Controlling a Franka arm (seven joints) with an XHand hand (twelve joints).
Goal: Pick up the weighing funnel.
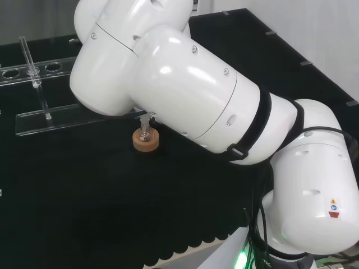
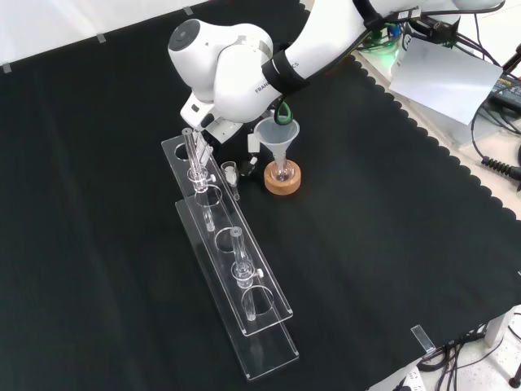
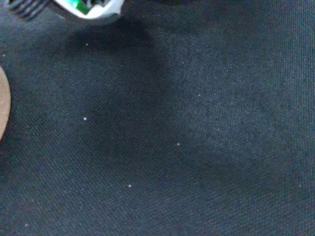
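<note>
Clear plastic rack (image 2: 244, 277) lies at the front view's left. Just right of its far end the small weighing funnel (image 2: 230, 172) rests on the cloth (image 2: 391, 244). Beside it the hand (image 2: 251, 167) hangs low under the arm's link; whether it grips anything, I cannot tell. Rightmost, the funnel (image 2: 278, 133) stands over a cork ring (image 2: 282, 186).

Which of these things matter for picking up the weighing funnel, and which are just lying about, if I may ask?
Job in hand: weighing funnel, the small clear piece beside the rack; hand.
Lying about: funnel; flask; cork ring; rack; tubes.
</note>
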